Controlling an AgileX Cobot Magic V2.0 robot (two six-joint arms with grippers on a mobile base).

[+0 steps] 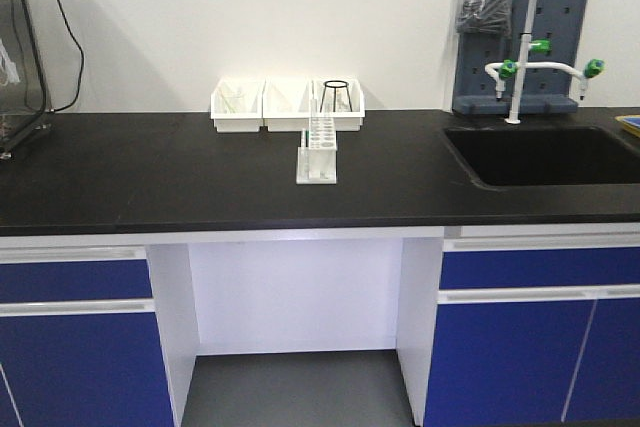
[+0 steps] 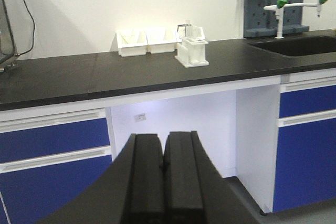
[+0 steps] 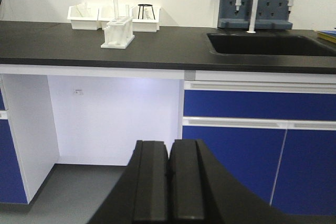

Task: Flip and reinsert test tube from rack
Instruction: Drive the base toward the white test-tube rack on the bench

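White plastic, the rack stood on the desk with the tube upright in it, while the left hand and right hand hung clenched, empty, just above desk level, so the task looked unstarted and next called for a raised, opened reach.

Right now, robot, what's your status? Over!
Left gripper shut, right gripper shut, both well back from the counter. Rack stands on the counter, untouched; tube upright in it. Nothing blocking in front of it; bins behind.
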